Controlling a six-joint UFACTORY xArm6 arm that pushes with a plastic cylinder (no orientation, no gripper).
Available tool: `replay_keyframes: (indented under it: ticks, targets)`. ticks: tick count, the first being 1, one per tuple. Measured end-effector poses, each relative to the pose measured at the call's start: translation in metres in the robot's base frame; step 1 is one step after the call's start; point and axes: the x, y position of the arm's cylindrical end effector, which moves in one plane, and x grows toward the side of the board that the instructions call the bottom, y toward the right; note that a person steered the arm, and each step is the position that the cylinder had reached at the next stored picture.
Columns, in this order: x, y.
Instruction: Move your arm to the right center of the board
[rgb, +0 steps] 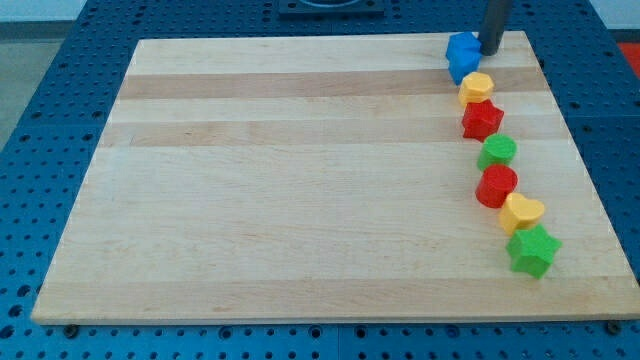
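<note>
A pale wooden board (300, 180) lies flat on a blue perforated table (40, 130), filling most of the view. All the blocks sit on the board's right side, strung in a loose chain from top to bottom. Up top, two blue blocks (463, 55) are bunched together, shape unclear. Just below, a yellow block (477, 87), touching a red star-like block (482, 120). Then a green cylinder (497, 152), a red cylinder (496, 186), a yellow heart-like block (521, 212), and, lowest, a green star-shaped block (532, 250). The dark rod's tip (491, 52) rests on the board just right of the blue blocks.
</note>
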Motion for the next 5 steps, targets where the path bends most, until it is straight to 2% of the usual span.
replay_keyframes:
  ticks: [2,5]
  targets:
    - [0.01,0.006]
    - [0.062,0.03]
